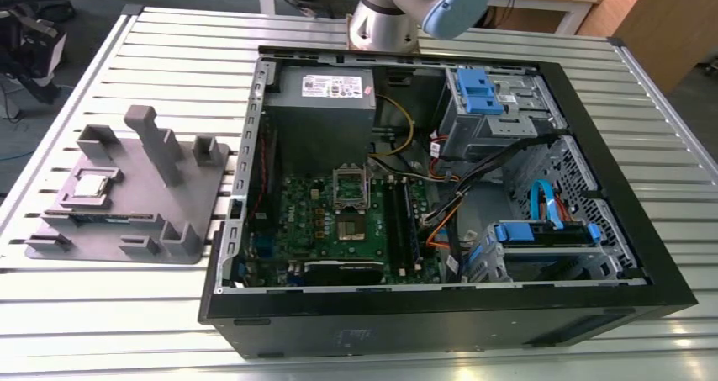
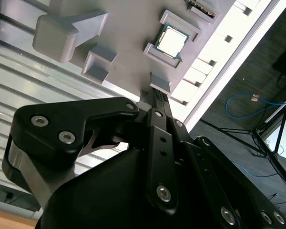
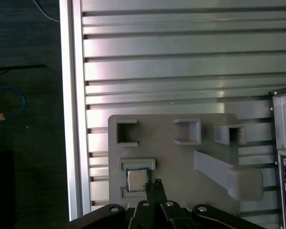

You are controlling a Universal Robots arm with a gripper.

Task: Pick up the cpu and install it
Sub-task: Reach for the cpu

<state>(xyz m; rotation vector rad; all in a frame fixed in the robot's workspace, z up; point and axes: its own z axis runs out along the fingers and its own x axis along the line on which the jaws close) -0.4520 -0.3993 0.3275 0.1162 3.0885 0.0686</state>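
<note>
A slatted aluminium table carries everything, and past its edge both wrist views show a dark floor. The largest thing on the table is an open black computer case, lying on its side towards the exterior view's right. Inside it are a grey power supply, blue drive carriers and a green motherboard. The silver socket frame on that board stands open around a dark centre.

The arm rises from the far edge of the table, behind the case.

On the exterior view's left, just beside the case but not touching it, lies a grey moulded tray with upright posts and small walled pockets. The cpu lies flat in one of those pockets, near the tray's outer end, with its silver top up and its green edge showing.

In both wrist views the gripper hangs above the tray, with its tips seen close beside the cpu. Its fingers are pressed together with nothing between them. The second wrist view shows the same closed tips pointing towards the chip in its pocket.
</note>
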